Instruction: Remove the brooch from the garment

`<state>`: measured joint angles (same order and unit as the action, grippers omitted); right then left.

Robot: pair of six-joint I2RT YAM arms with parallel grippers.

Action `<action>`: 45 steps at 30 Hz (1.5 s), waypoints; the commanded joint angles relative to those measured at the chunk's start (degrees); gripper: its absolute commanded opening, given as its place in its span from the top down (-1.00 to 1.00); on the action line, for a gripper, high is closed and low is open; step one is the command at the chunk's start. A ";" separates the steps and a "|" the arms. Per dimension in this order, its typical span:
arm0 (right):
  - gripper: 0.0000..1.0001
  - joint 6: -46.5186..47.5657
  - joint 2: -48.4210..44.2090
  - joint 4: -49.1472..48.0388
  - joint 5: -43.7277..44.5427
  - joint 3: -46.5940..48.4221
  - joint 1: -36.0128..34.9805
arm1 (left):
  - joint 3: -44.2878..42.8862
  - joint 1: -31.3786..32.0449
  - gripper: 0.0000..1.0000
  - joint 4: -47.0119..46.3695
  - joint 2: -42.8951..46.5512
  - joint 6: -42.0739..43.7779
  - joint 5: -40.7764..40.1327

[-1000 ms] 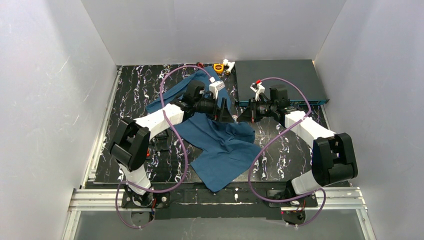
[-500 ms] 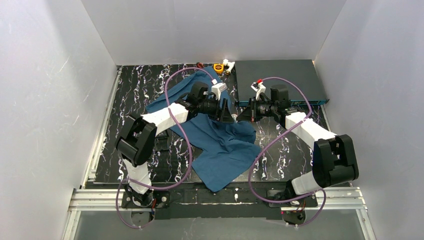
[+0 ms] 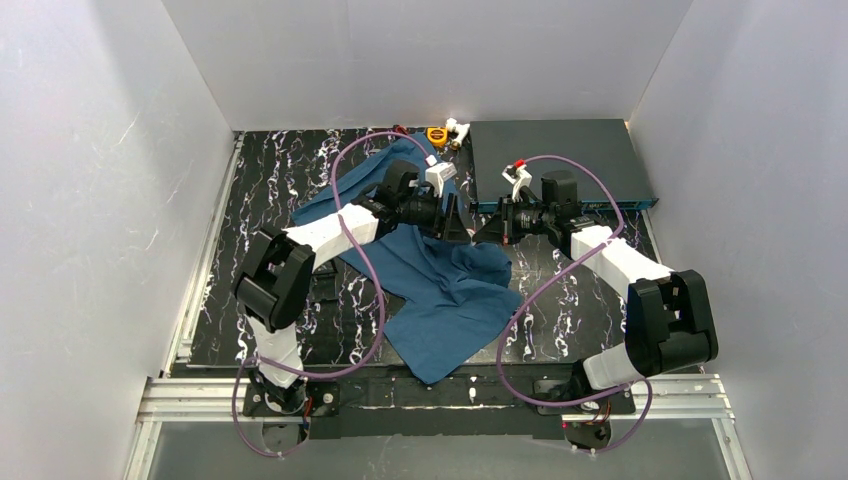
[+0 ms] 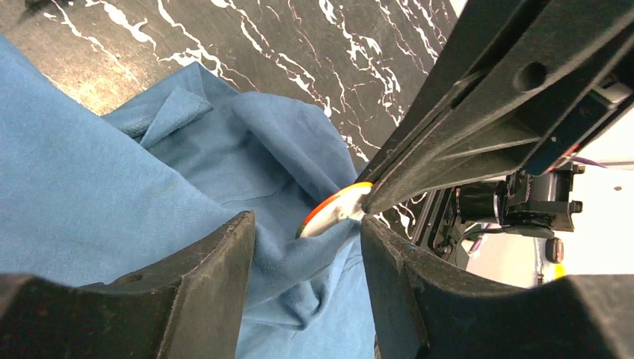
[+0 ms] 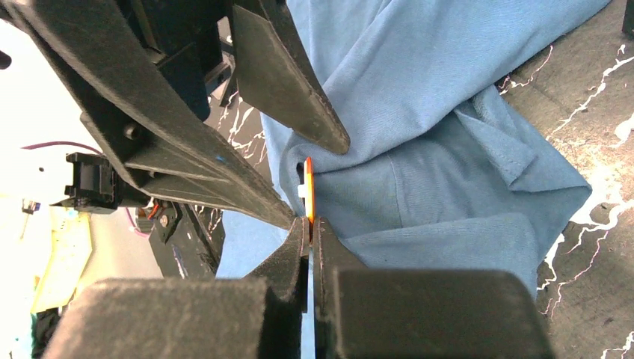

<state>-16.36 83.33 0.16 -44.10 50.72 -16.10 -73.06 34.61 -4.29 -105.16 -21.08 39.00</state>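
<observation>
Left gripper [image 4: 306,228] has crept rightward over the dark teal cloth T-shirt [image 4: 97,164], jaws apart flanking the orange-rimmed round brooch [image 4: 334,211]; my right gripper [image 5: 309,223] pinches it.

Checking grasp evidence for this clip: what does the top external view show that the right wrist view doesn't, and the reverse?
Only top external: the whole outline of the garment and the dark flat box beyond it. Only right wrist: the brooch, seen edge-on with an orange rim and pinched at its lower edge by the shut right tool. Both: the open left tool and the right tool meeting over the blue cloth.
</observation>
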 commanded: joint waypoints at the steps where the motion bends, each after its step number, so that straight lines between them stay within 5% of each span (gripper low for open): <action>1: 0.97 -1.00 -2.25 -2.80 -1.82 -0.20 0.10 | -1.83 0.53 -0.01 -0.10 -1.00 0.25 0.82; 13: 0.97 -1.71 -2.56 -4.29 -2.74 -0.80 0.10 | -1.82 0.63 0.48 -0.10 -1.27 -0.63 1.23; 28: 0.97 0.46 -2.73 -3.25 -2.53 -0.96 0.15 | -1.48 0.55 0.71 -2.72 -1.27 -1.87 5.57; 36: 0.97 1.68 -2.82 -3.24 -3.05 -0.98 0.10 | -0.67 0.37 0.73 -4.93 -1.10 -3.84 7.00; 45: 0.97 0.36 -2.90 -3.88 -2.83 -1.28 0.10 | -1.55 0.37 0.21 -5.02 -1.07 -5.78 4.00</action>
<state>-15.14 82.43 -1.48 -44.99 49.80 -15.51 -73.32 34.63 -7.70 -106.65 -25.50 42.78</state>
